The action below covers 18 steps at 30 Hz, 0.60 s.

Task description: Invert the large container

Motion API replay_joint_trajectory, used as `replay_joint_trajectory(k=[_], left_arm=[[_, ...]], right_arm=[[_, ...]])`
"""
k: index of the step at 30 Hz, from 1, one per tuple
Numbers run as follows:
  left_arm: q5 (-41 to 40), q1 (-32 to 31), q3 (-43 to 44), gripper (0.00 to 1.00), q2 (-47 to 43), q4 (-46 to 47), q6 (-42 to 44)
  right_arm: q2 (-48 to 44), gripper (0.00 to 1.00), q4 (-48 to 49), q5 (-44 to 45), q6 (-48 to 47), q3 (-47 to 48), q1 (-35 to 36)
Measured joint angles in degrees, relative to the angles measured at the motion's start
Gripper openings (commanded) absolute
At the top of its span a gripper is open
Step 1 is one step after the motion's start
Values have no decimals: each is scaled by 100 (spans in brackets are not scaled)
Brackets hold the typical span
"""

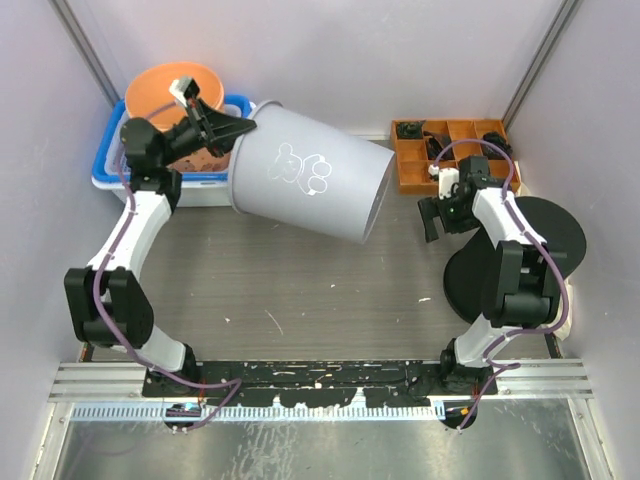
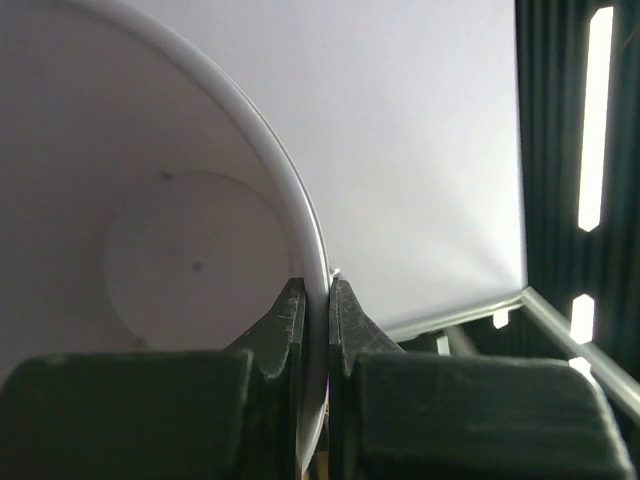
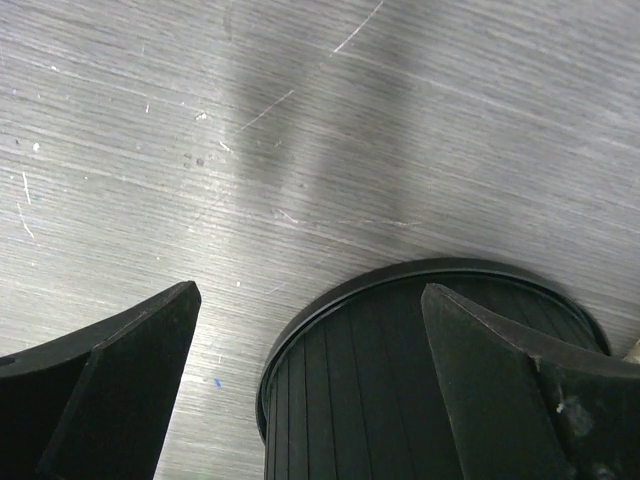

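- left gripper [image 1: 236,128] is at the upper left, clamped on the rim of the large container [image 1: 310,175]. In the left wrist view one finger is inside the wall and one outside, with the rim [image 2: 300,215] pinched between them.
- blue bin [image 1: 103,172] with the orange bowl [image 1: 160,88] is just behind and below that gripper. The container's mouth edge overlaps the bin in the top view; cannot tell if they touch.
- Step, judged: mid-flip. The container is tipped roughly onto its side, neither upright nor inverted.
- Container pose: mouth faces left toward the gripper and the base points right and toward the near edge. It sits centre-left of the table [image 1: 300,300]. Cannot tell whether its lower side rests on the table or is lifted off it.
- The left wrist view looks into the container's inside [image 2: 150,200], with the round floor visible deep in.
- Next move, judged: rotate the wrist further so the mouth swings down to the table, keep the pinch firm so the thin rim doesn't slip, then set the container mouth-down and let go.
- orange organiser [image 1: 412,165] is right of the container's base, near it but apart.
- right gripper [image 1: 432,215] has its fingers spread and holds nothing. It is well apart from the container and hangs over the black disc [image 3: 400,380] and bare table.
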Motion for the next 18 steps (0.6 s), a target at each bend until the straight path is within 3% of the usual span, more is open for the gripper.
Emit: replay_joint_trajectory(k=[4,8,13,18], left_arm=[[-492,-125,-874,0,201,1108,-1161],[-1071,-282,-1635,0,142,1908,-1779],[-1423,-435,-3008,0,-131,2385,-2083],[-1593,-446,-3764,0,96,2605,-2120]], right_arm=[[0,100,-59,-166,7,-31,-229],[0,100,-42,-452,35,-28,-632],[15,100,-111,-531,42,70,-1049],[15,100,-101,-455,52,81,-1137]])
